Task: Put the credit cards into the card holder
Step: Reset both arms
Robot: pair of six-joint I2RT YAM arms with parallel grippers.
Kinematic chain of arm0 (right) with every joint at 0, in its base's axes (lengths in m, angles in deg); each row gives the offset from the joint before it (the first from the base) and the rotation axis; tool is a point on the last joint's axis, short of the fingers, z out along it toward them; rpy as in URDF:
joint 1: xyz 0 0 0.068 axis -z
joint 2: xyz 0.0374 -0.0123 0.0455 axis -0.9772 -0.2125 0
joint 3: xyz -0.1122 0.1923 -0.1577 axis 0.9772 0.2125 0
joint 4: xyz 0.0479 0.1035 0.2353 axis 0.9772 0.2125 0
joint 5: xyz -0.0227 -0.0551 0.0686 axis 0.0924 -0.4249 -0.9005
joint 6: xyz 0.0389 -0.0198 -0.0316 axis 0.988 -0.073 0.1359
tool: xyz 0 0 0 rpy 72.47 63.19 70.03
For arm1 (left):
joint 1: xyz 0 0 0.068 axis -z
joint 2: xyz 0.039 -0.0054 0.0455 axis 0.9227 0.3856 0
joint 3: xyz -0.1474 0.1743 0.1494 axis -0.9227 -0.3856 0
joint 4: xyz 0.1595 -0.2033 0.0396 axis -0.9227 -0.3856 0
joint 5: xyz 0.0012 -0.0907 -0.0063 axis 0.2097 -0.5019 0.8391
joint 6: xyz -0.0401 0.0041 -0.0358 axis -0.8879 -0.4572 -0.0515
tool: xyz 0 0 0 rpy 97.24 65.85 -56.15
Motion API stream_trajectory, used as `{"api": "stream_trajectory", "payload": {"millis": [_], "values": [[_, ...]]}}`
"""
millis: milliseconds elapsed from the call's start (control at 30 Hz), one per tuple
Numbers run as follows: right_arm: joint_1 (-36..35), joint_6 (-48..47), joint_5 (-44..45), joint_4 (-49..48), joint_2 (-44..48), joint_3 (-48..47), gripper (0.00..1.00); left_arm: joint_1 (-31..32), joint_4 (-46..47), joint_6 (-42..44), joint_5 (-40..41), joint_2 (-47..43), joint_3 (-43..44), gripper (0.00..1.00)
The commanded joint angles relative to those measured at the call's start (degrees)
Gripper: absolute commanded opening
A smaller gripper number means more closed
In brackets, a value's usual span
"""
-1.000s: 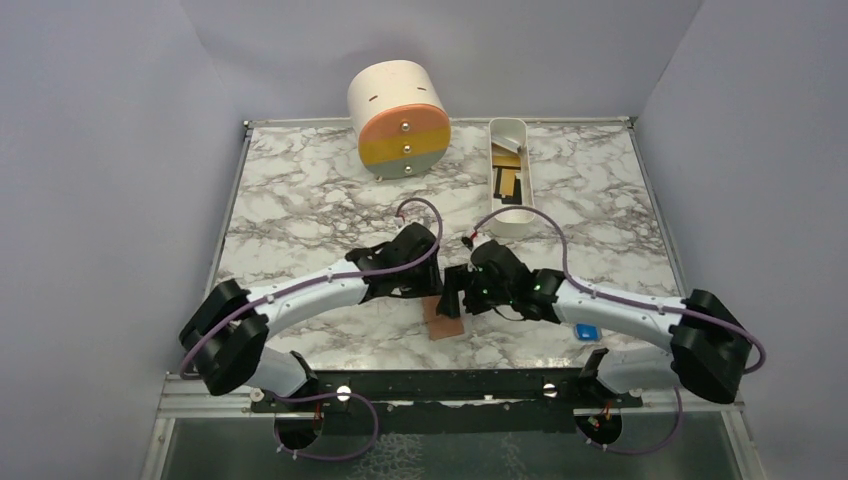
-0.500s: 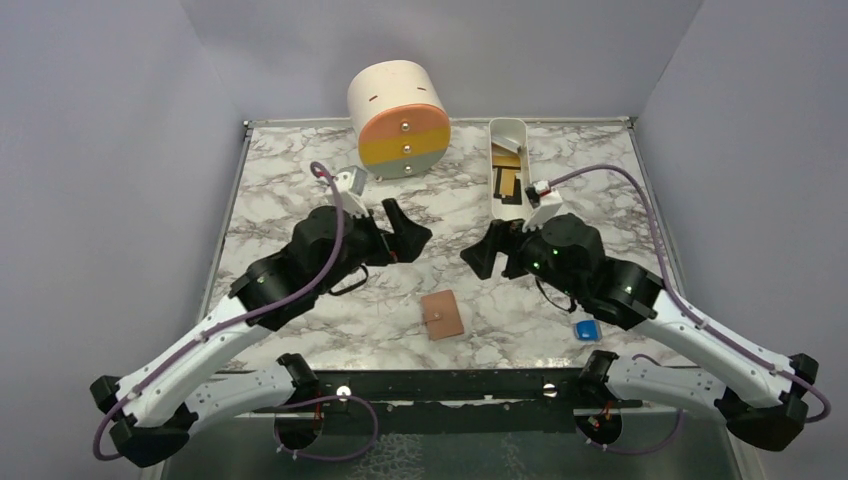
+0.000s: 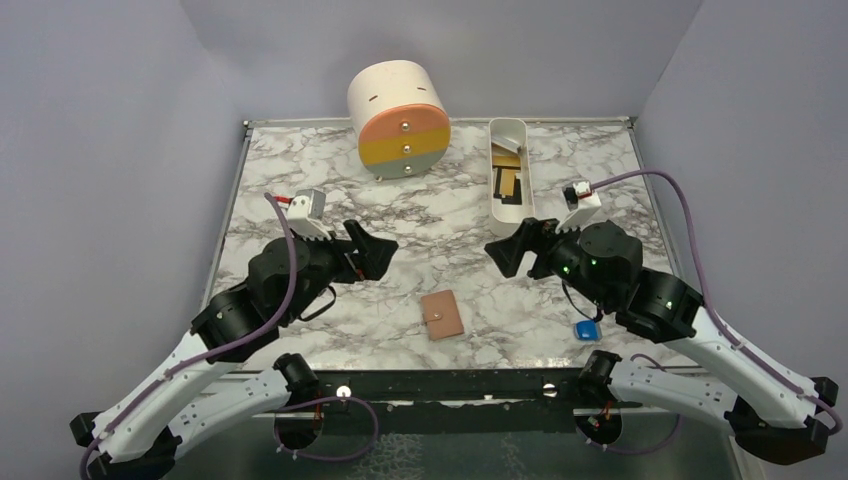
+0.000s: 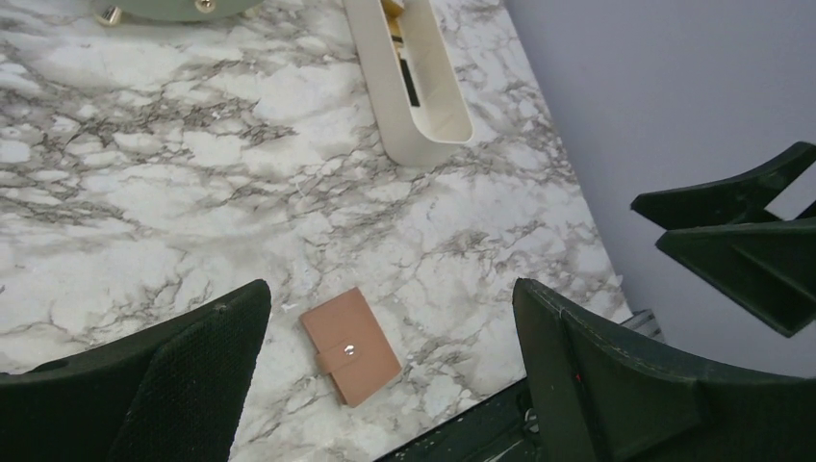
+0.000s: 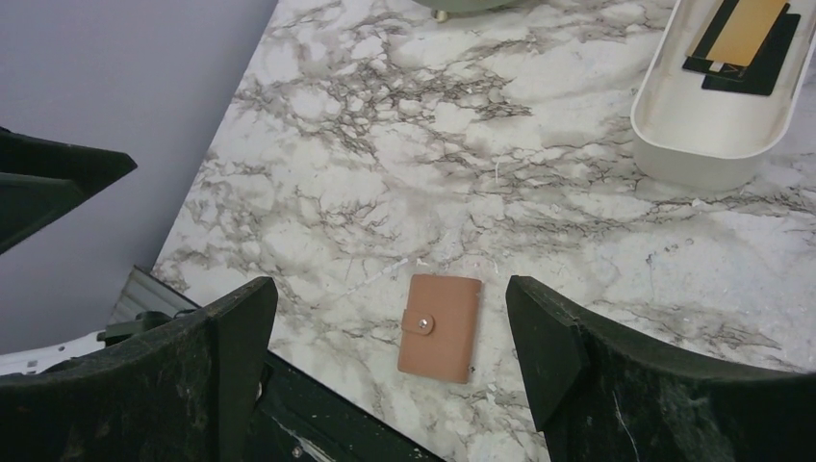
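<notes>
The card holder [image 3: 442,315] lies closed and snapped on the marble, near the front edge, with nothing touching it. It also shows between the fingers in both wrist views [image 4: 349,346] [image 5: 440,327]. The credit cards [image 3: 508,180], tan and black, lie in the white tray [image 3: 515,228] at the back right [image 5: 741,43]. My left gripper [image 3: 375,250] hovers open up and to the left of the holder, empty [image 4: 388,318]. Facing it from the right, my right gripper [image 3: 512,252] is open and empty as well [image 5: 390,298].
A round cream drum [image 3: 400,120] with an orange, yellow and grey-green face stands at the back centre. A small blue block [image 3: 586,330] lies by the right arm. A black rail [image 3: 440,385] runs along the near table edge.
Both arms have lifted and drawn apart from the card holder, left arm to the left, right arm to the right. Both grippers have opened, and the holder stays closed on the table.
</notes>
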State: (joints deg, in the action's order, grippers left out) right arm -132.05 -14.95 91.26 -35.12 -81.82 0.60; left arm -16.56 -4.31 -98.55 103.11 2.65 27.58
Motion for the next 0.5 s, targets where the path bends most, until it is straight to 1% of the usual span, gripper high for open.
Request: {"api": "stream_trajectory", "payload": {"millis": [0,367,467], "values": [[-0.1,2.4,1.9,1.2,1.4,1.3,0.91,0.3,-1.4,-0.2,1.3,0.1,-2.5,0.99],[-0.1,3.1,2.0,0.4,2.1,2.2,0.90,0.3,-0.2,-1.3,1.4,-0.7,-3.0,0.99],[-0.2,3.2,1.8,0.4,2.2,2.4,0.90,0.3,0.8,-0.2,0.6,-1.1,-3.2,0.99]]}}
